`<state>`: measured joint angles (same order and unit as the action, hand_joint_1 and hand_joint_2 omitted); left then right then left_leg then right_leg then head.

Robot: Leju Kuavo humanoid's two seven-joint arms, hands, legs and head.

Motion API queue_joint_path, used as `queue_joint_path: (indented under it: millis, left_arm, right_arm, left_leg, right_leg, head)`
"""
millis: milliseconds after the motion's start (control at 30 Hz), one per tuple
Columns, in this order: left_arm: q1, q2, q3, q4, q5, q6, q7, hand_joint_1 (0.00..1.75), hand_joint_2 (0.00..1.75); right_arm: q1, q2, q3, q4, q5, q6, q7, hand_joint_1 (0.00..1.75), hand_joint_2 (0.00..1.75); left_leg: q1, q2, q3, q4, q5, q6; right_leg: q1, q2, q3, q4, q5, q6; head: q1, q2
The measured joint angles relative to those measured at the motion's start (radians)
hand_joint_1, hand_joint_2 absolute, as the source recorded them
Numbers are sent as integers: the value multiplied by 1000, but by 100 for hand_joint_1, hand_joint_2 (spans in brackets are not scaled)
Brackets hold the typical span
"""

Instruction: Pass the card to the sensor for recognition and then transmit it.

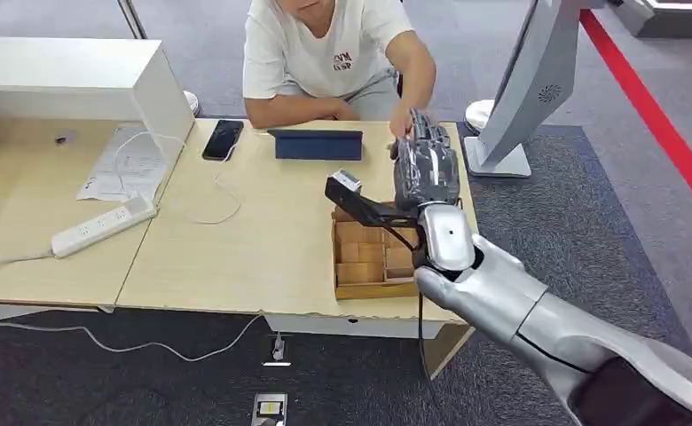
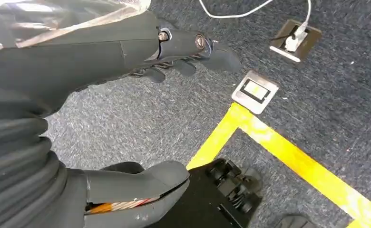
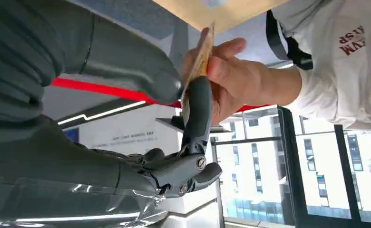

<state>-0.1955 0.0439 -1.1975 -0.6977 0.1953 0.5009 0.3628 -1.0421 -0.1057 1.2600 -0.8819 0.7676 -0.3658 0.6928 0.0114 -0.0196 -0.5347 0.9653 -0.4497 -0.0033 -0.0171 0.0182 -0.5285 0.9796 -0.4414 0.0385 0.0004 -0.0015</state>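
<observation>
The robot's right hand (image 1: 426, 164), grey and wrapped in clear film, is reaching over the far right part of the light wooden table (image 1: 254, 240), just beyond the compartmented wooden tray (image 1: 371, 259) lying near the table's right front edge. In the right wrist view this right hand is pinching a thin tan card (image 3: 201, 56) edge-on between its thick grey thumb and one dark finger, the other fingers curling in lower down. A seated person's hand (image 3: 231, 78) is gripping the same card from the opposite side, so both are holding it at once; in the head view the card itself is too hidden behind the hands to make out. The person in a white T-shirt (image 1: 320, 49) is sitting at the far side of the table, behind a dark blue folded tablet case (image 1: 317, 144), with a black phone (image 1: 223, 138) to its left and a white power strip (image 1: 103, 226) further left. The left hand (image 2: 174, 57) is hanging above grey carpet, fingers loosely apart and holding nothing, near a yellow floor tape line (image 2: 288, 152).
</observation>
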Motion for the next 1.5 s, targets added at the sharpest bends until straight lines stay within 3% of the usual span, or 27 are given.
queue_joint_path:
  millis: [333, 500, 533, 667, 800, 967, 1033, 1100, 1167, 1200, 1300, 1400, 1433, 1500]
  left_arm:
    - [-3, 1, 0, -3, -18, -10, 7, 0, 175]
    - [-4, 1, 0, -4, -21, -10, 7, 0, 175]
    - [-4, 1, 0, -4, -21, -10, 7, 0, 175]
    - [-4, 1, 0, -4, -29, -10, 6, 0, 175]
    - [-5, 1, 0, -6, -47, -8, -5, 0, 175]
    - [2, 2, 0, -9, -39, 36, -28, 0, 175]
    - [8, 2, 0, -9, -27, 57, -37, 0, 175]
    - [17, 5, 0, -14, -5, 88, -54, 0, 175]
    - [36, 11, 0, -21, 20, 124, -70, 0, 175]
    - [45, 15, 0, -23, 35, 141, -75, 0, 175]
    - [60, 21, 0, -31, 68, 173, -82, 0, 175]
    - [61, 26, -1, -33, 99, 191, -92, 0, 175]
    - [61, 26, -1, -34, 105, 193, -95, 0, 175]
    - [64, 27, -1, -34, 107, 196, -105, 0, 175]
  right_arm:
    - [20, -3, -37, 24, 174, 71, 1, 0, 175]
    - [21, -3, -48, 24, 196, 87, 1, 0, 175]
    - [21, -3, -50, 24, 196, 88, 1, 0, 0]
    - [20, -5, -48, 21, 252, 117, 1, 0, 0]
    - [9, -28, -29, -26, 426, 116, 0, 0, 0]
    - [22, -116, -38, -159, 737, -65, 2, 0, 0]
    - [30, -159, -55, -210, 787, -128, 3, 0, 0]
    - [37, -245, -81, -304, 798, -202, 4, 0, 0]
    - [69, -334, -150, -387, 799, -292, 3, 0, 0]
    - [114, -374, -207, -429, 799, -298, -6, 0, 0]
    - [349, -446, -431, -574, 798, -301, -142, 0, 0]
    - [550, -431, -652, -700, 798, -302, -348, 0, 0]
    - [614, -420, -727, -740, 798, -302, -374, 0, 0]
    - [728, -402, -865, -809, 797, -302, -344, 0, 0]
  left_leg:
    - [0, 0, 0, 0, 0, 0]
    - [0, 0, 0, 0, 0, 0]
    - [0, 0, 0, 0, 0, 0]
    - [0, 0, 0, 0, 0, 0]
    - [0, 0, 0, 0, 0, 0]
    - [0, 0, 1, 2, 0, 0]
    - [0, 1, 1, 3, 0, 0]
    - [0, -1, 0, 4, 0, 0]
    - [1, -2, 9, 5, -1, 2]
    - [1, -2, 11, 6, -2, 2]
    - [1, -3, 11, 6, -3, 5]
    - [1, -4, 11, 5, -3, 5]
    - [1, -5, 11, 5, -3, 5]
    - [1, -8, 10, 5, -3, 4]
  right_leg:
    - [0, 0, 0, 0, 0, 0]
    - [0, 0, 0, 0, 0, 0]
    - [0, 0, 0, 0, 0, 0]
    - [0, 0, 0, 0, 0, 0]
    - [0, 0, 0, 0, 0, 0]
    - [0, 0, 0, 0, 0, 0]
    - [0, 0, -1, 0, 0, 0]
    - [0, -1, -1, -1, 0, 1]
    - [1, -2, 2, -1, 0, 2]
    - [1, -2, 4, -2, 0, 2]
    - [1, -2, 7, -3, 0, 2]
    - [2, -3, 6, -3, 0, 2]
    - [1, -5, 6, -3, -1, 3]
    - [1, -8, 6, -3, -1, 3]
  head:
    - [0, 0]
    - [0, 0]
    - [0, 0]
    - [0, 0]
    - [0, 0]
    - [0, 0]
    - [0, 0]
    - [0, 0]
    - [0, 0]
    - [0, 0]
    - [1, 0]
    - [0, 0]
    - [0, 0]
    - [-1, 0]
